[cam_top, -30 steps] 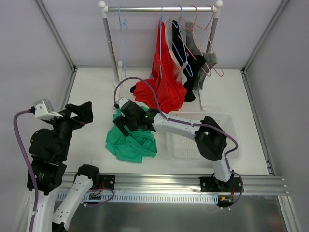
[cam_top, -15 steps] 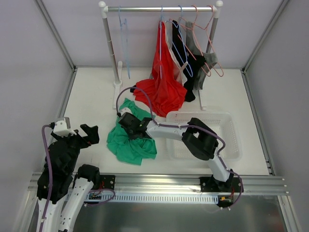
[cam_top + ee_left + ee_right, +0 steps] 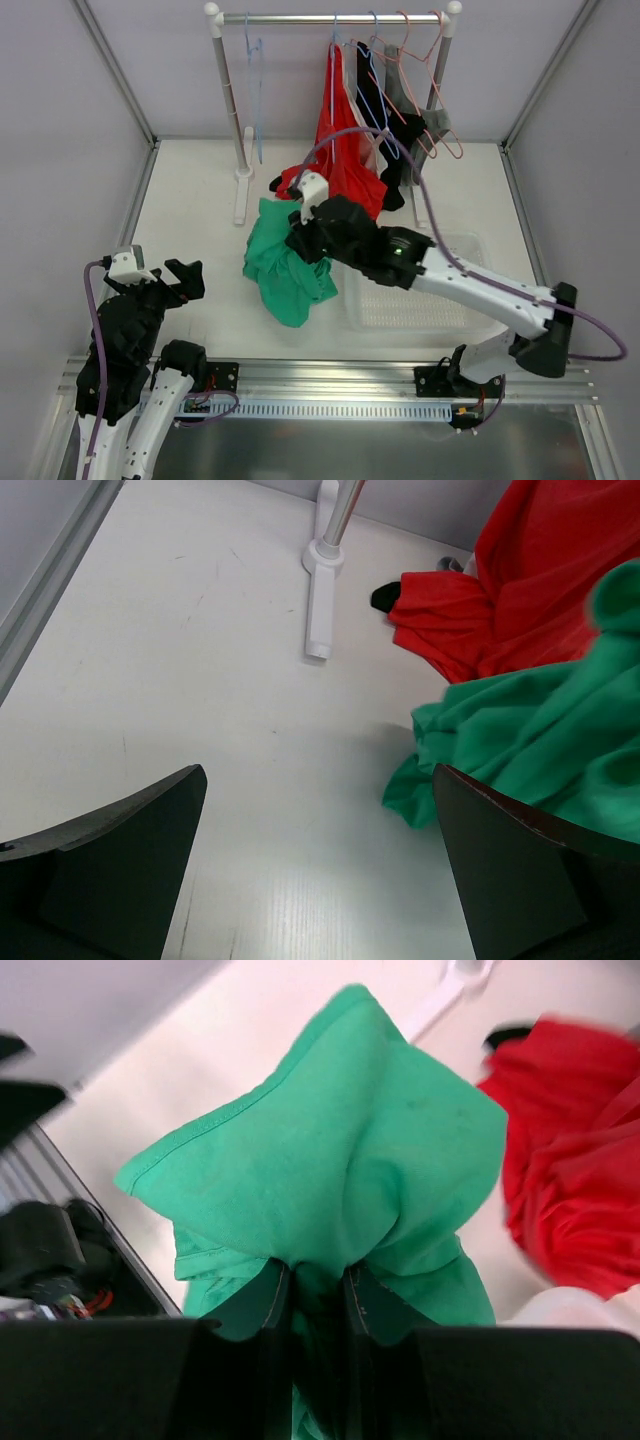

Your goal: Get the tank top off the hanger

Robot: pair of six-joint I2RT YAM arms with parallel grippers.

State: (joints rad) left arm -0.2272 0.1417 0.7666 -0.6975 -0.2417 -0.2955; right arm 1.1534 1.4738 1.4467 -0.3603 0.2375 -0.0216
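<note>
The green tank top (image 3: 284, 268) hangs bunched from my right gripper (image 3: 307, 238), which is shut on a fold of it above the table; its lower end trails down towards the tabletop. In the right wrist view the fabric (image 3: 340, 1150) bulges out over the pinching fingers of the gripper (image 3: 312, 1282). An empty blue hanger (image 3: 257, 70) hangs at the left of the rail (image 3: 330, 18). My left gripper (image 3: 180, 281) is open high at the near left, and its wrist view shows the green cloth (image 3: 540, 730) to the right of the open gripper (image 3: 320, 780).
A red garment (image 3: 340, 165), a black one (image 3: 385, 130) and a grey one (image 3: 430, 125) hang on hangers at the rail's right. A white basket (image 3: 455, 300) lies under my right arm. The rack's foot (image 3: 241, 190) stands at the back left.
My right gripper shut on the green tank top and lifted it off the table, back and to the right. The left arm drew back to the near edge and then stayed.
</note>
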